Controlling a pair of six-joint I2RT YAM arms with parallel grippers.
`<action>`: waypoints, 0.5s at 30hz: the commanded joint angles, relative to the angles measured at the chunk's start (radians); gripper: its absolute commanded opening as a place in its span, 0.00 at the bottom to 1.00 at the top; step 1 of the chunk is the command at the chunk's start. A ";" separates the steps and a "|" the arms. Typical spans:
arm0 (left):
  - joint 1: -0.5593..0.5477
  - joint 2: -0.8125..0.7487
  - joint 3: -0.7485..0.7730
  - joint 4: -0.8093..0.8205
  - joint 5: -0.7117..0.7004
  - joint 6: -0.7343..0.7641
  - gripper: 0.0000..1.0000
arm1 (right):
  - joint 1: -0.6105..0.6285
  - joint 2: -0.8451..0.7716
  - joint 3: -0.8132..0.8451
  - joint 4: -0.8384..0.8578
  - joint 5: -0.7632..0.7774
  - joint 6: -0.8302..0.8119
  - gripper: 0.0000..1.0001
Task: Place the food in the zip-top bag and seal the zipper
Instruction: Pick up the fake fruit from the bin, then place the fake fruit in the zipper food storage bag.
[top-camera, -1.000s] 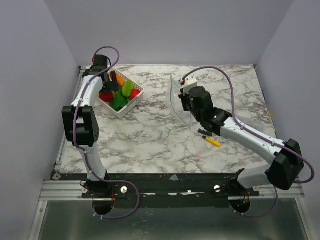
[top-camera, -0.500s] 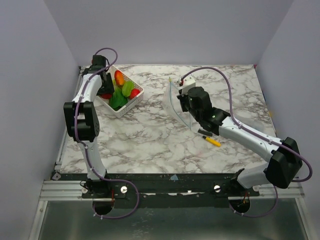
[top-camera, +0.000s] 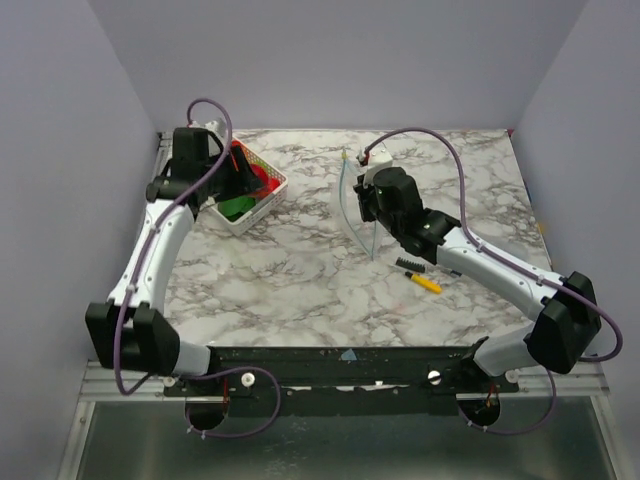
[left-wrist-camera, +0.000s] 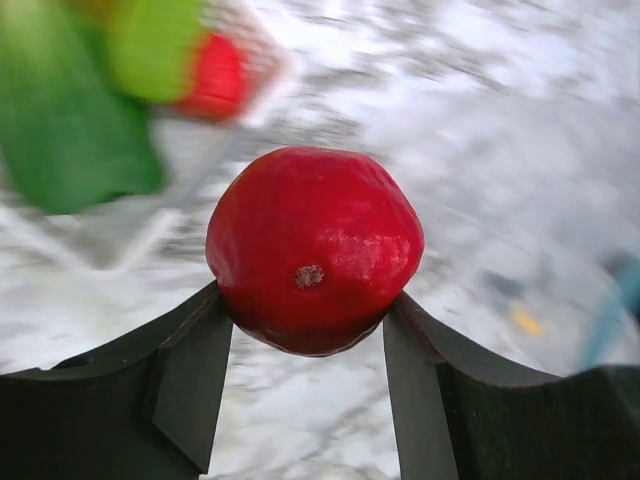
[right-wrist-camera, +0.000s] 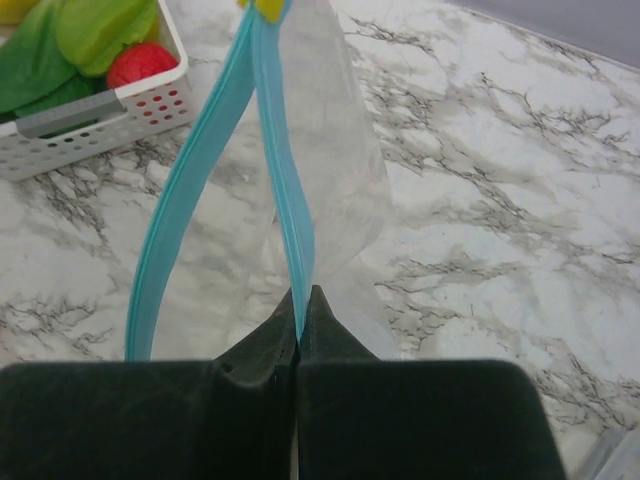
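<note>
Pinching one light-blue zipper lip (right-wrist-camera: 284, 190), the right tool (right-wrist-camera: 300, 300) holds the crinkly clear zip-top bag (right-wrist-camera: 335, 170) upright and gaping, presumably to receive the glossy red toy apple (left-wrist-camera: 314, 245) clamped in the left tool (left-wrist-camera: 308, 305) at ten o'clock, by the white slatted basket (right-wrist-camera: 110, 125).

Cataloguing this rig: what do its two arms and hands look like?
The left arm and right arm have white links, bulky black joints and a looping purple cable each. The left hand and right hand have matte black fingers.
</note>
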 joint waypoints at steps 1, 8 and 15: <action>-0.220 -0.246 -0.241 0.381 0.342 -0.177 0.18 | -0.005 0.021 0.084 -0.077 -0.063 0.085 0.01; -0.414 -0.363 -0.451 0.871 0.307 -0.454 0.15 | -0.004 -0.008 0.088 -0.070 -0.178 0.164 0.01; -0.479 -0.340 -0.430 0.779 0.170 -0.407 0.12 | -0.005 -0.012 0.091 -0.059 -0.216 0.228 0.01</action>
